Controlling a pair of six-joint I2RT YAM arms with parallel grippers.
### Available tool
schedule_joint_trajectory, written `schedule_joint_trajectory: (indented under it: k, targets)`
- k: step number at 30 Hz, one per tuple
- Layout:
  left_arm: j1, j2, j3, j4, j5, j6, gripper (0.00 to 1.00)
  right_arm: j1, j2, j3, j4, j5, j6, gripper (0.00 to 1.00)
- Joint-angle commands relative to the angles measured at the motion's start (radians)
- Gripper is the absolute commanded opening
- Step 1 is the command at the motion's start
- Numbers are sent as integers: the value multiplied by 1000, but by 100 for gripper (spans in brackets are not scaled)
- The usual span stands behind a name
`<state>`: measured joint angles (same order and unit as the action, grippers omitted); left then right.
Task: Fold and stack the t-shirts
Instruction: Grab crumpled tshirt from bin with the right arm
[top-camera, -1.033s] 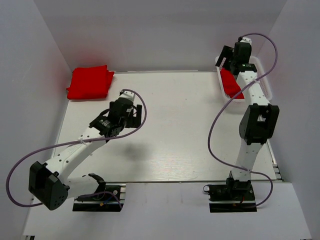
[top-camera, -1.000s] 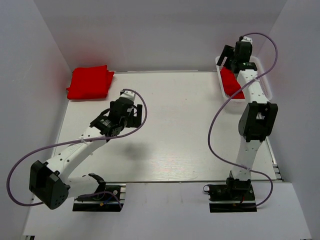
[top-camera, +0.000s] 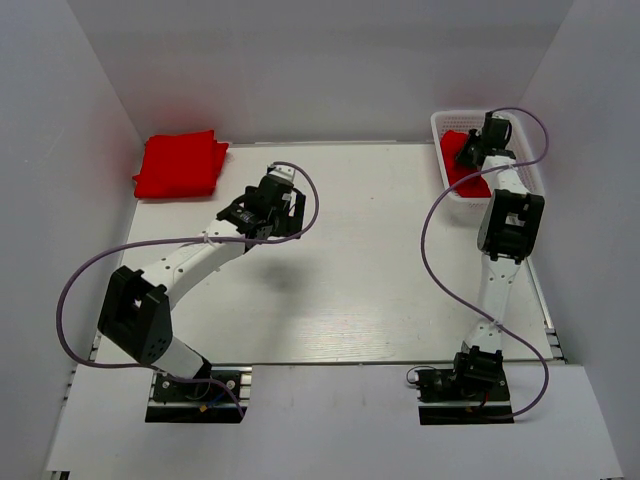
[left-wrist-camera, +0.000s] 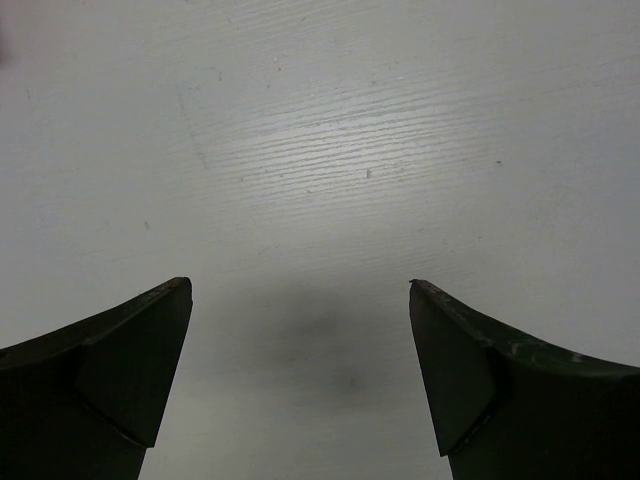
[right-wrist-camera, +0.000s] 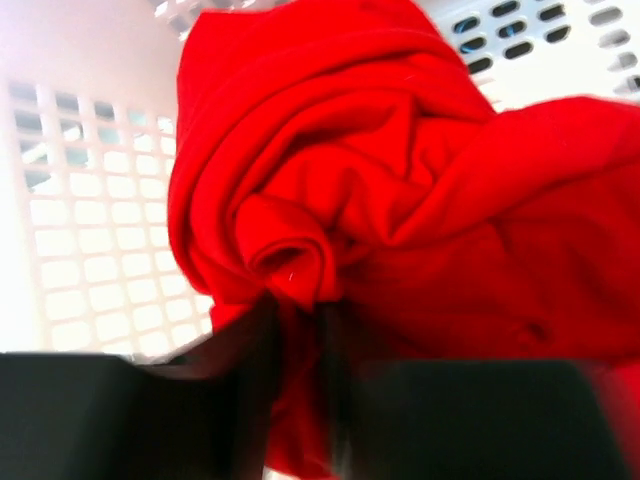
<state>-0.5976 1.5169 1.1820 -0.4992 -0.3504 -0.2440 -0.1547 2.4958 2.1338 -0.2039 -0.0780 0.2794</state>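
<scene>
**A:** Where is the right tool (top-camera: 468, 155)?

**B:** Down inside the white plastic mesh basket (top-camera: 440, 122), on the crumpled bright red t-shirt of soft cloth (right-wrist-camera: 400, 200) that fills it. In the wrist view, which is blurred, its two dark fingers (right-wrist-camera: 130, 410) are pressed close and pinch a fold of that cloth between them.

**A:** And the left tool (left-wrist-camera: 300, 290)?

**B:** Well to the left of the basket, over bare white worktop (left-wrist-camera: 320, 120). Its fingers are spread wide, with nothing between them.

**A:** Any other shirts?

**B:** A folded bright red t-shirt pile (top-camera: 180, 165) lies flat far to the left of the basket, at the same far edge of the worktop, apart from both tools. I cannot tell how many shirts are in it.
</scene>
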Motion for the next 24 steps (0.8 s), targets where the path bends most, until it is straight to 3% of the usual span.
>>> schedule_joint_trajectory:
  k: [1, 3, 16, 20, 24]
  targets:
    - [5, -24, 34, 8, 22, 5, 100, -11, 9, -17, 26, -63, 40, 16]
    - [5, -35, 25, 21, 31, -6, 100, -19, -15, -20, 34, -92, 40, 0]
    - [5, -155, -24, 44, 67, -17, 100, -51, -359, -26, 15, -81, -97, 0]
    - [5, -208, -50, 53, 91, -29, 100, -49, -466, -29, -60, -132, -146, 0]
    - [5, -273, -105, 31, 119, -64, 100, -36, -557, 23, -150, -294, -164, 0]
